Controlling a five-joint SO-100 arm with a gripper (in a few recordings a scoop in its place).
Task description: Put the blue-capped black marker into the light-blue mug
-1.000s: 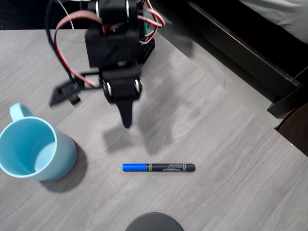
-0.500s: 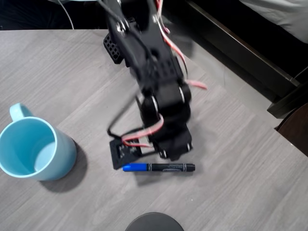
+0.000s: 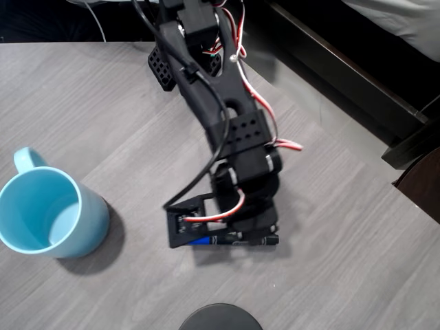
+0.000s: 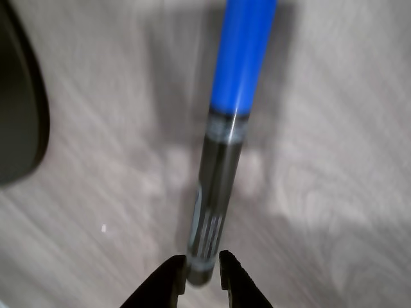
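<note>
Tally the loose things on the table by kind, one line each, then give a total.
Marker: 1
Mug: 1
Dark round thing at the bottom edge of the overhead view: 1, too cut off to identify
Total: 3

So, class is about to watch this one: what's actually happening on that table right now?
The robot arm has its gripper down on the blue-capped black marker, which lies flat on the grey table. In the wrist view the fingertips sit either side of the barrel's end. The light-blue mug stands upright, away at the overhead view's left.
</note>
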